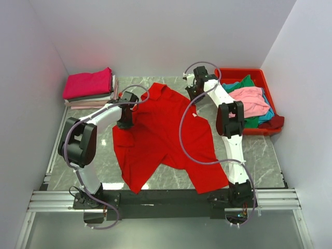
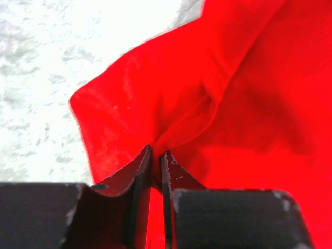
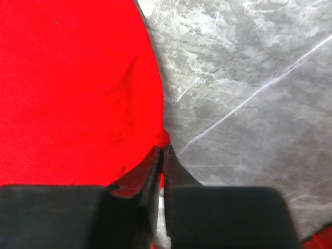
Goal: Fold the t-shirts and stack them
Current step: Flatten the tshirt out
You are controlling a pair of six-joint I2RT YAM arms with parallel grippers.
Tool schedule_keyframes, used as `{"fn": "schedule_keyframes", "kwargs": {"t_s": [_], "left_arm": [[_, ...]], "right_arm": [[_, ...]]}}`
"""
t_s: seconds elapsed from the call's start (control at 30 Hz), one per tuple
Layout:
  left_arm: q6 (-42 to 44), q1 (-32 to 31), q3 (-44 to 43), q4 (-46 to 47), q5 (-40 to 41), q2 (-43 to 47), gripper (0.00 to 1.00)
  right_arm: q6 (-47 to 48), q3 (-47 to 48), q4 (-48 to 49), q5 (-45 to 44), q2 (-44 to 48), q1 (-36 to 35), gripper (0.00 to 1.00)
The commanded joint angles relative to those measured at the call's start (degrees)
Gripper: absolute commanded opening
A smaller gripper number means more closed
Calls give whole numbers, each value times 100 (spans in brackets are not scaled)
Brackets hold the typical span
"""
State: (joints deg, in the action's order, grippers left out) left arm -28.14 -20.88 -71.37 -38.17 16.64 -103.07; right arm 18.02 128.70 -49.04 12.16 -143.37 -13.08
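Note:
A large bright red t-shirt [image 1: 161, 137] lies spread and rumpled across the marble table [image 1: 262, 161]. My left gripper [image 1: 125, 120] sits at the shirt's left edge. In the left wrist view its jaws [image 2: 157, 155] are shut on a pinched fold of red cloth [image 2: 233, 104]. My right gripper [image 1: 193, 96] is at the shirt's far right edge. In the right wrist view it [image 3: 162, 150] is shut on the very rim of the red cloth [image 3: 67, 88], with bare table [image 3: 249, 104] to the right.
A stack of folded t-shirts [image 1: 89, 87], magenta on top of grey and pale ones, stands at the back left. A red plastic bin [image 1: 262, 78] at the back right holds loose pink [image 1: 250, 100], green and teal shirts. White walls close in on three sides.

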Motion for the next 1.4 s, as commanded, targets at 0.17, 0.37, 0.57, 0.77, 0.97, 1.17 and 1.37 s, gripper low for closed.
{"fn": "schedule_keyframes", "kwargs": {"t_s": [0.17, 0.37, 0.57, 0.77, 0.97, 1.17, 1.37], "left_arm": [[493, 734, -579, -594, 6, 630, 18], [845, 1481, -843, -902, -30, 621, 18], [872, 1667, -1054, -973, 58, 200, 18], [951, 1667, -1055, -947, -398, -100, 42], [846, 1667, -212, -631, -1172, 944, 58], [565, 1667, 360, -358, -1049, 2351, 67], [222, 1667, 1168, -147, -2521, 2854, 64]], "right_arm": [[201, -757, 95, -91, 704, 200, 0], [605, -2960, 421, -188, 2022, 368, 0], [1089, -5245, 588, 22, 3446, 438, 0], [1695, -6707, 308, 584, 4624, 429, 0], [2065, -6903, -291, 1034, 5468, 438, 26], [2670, -5633, -378, 1472, 5558, 438, 54], [3401, -4399, -397, 2596, 4512, 368, 57]]}}
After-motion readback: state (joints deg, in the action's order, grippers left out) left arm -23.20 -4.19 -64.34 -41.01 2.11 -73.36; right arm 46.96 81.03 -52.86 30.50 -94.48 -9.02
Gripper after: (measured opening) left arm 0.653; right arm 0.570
